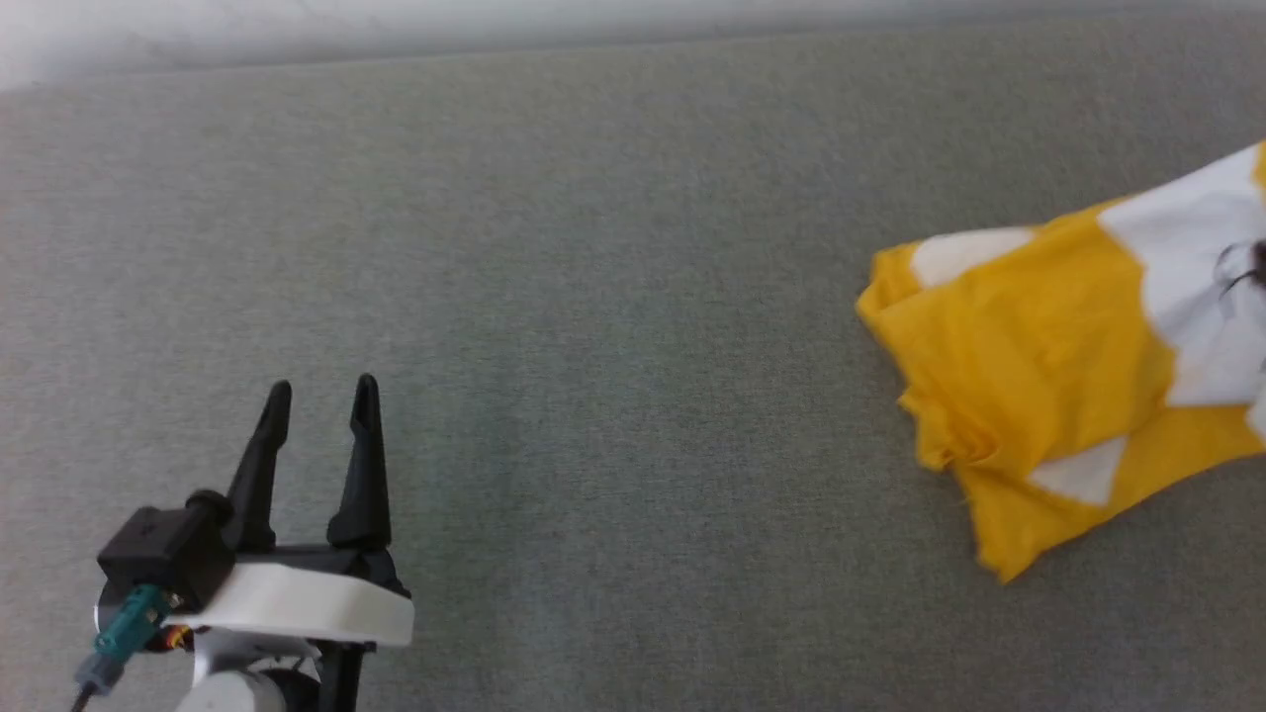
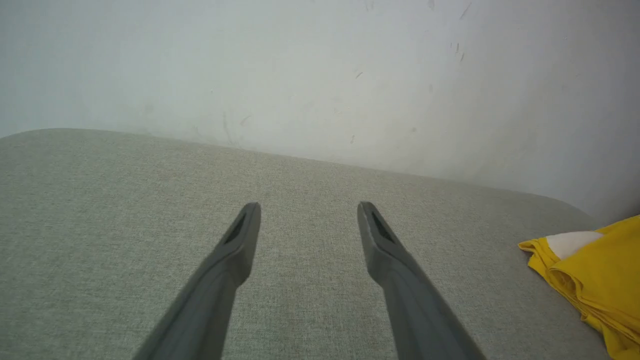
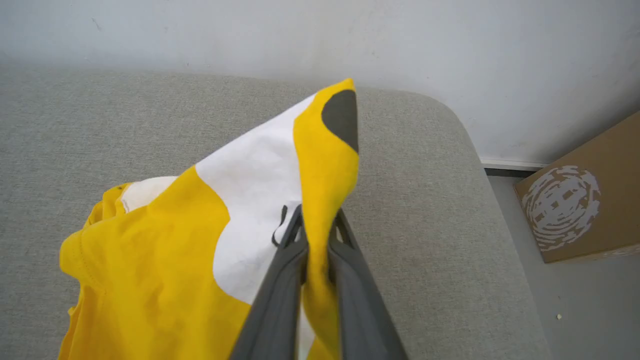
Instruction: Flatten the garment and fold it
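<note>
Pinching a narrow fold of the bright yellow soft T-shirt with white patches and dark print (image 3: 150, 260), the right pincer (image 3: 317, 220) grips the cloth between its two long dark fingers. The fabric rises past the tips to a peak at 12 o'clock in the right wrist view. So thin a bite could slip if pulled sharply, and hauling from one point would likely rope the shirt instead of spreading it.

In the head view the left pincer (image 1: 323, 384) sits at 7 o'clock, jaws wide apart and holding nothing, well apart from the crumpled shirt at 3 o'clock on the grey fabric-covered desk (image 1: 613, 297). With no second hold, the far layers may drag and bunch.

Further out, the desk's rounded corner lies near the shirt. A pull that way could spill it toward the brown cardboard box with a white printed mark (image 3: 575, 215) on the floor.
</note>
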Controlling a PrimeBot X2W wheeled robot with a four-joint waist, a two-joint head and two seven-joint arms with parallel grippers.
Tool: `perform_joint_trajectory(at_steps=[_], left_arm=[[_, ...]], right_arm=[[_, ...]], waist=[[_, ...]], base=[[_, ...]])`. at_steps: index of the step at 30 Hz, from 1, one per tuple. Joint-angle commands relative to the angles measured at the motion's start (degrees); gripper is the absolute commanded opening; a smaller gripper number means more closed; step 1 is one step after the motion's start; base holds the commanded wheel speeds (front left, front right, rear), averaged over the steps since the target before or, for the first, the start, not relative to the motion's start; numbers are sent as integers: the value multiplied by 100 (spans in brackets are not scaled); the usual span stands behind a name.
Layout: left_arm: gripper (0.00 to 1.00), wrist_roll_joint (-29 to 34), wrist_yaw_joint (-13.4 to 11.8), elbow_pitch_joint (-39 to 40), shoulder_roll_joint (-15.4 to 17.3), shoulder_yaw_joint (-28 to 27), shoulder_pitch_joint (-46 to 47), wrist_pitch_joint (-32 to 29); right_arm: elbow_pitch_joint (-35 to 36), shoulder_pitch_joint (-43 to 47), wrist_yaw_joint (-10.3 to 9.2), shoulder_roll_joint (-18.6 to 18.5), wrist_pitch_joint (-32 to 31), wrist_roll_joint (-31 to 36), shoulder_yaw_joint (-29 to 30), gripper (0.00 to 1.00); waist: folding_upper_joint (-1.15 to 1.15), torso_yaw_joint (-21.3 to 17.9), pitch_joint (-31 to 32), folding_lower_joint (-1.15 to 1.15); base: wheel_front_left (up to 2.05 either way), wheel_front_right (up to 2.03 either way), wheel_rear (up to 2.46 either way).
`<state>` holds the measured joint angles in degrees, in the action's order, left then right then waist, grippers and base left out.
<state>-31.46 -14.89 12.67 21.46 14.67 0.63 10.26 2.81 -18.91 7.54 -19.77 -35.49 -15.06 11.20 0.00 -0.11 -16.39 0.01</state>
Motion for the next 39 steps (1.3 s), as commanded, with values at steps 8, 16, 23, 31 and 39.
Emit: perform_joint_trajectory(at_steps=[8,16,23,31,39], left_arm=[[100,245,-144,373,236,-88,464,-197],[100,469,-189,599,420,-86,914,-390],[100,689,-265,729,494,-62,1127,-391],[100,902,-339,792,552,-5,1194,-347],[100,869,-446,917,445,-67,1218,-210]], right_arm=[[9,-637,-5,-882,-57,71,331,0],[-715,-1066,-5,-1342,396,281,643,0],[-1575,-1381,-5,-1564,1068,641,849,0],[-2354,-1701,-5,-1573,1574,894,849,23],[-2908,-1925,-5,-1496,1875,1028,706,100]], waist=[[0,-680,-1032,-1],[0,-869,-1658,-1],[0,-878,-1978,-1],[0,-847,-2115,-1],[0,-802,-2025,-1]], base=[[0,0,0],[0,0,0],[0,0,0],[0,0,0],[0,0,0]])
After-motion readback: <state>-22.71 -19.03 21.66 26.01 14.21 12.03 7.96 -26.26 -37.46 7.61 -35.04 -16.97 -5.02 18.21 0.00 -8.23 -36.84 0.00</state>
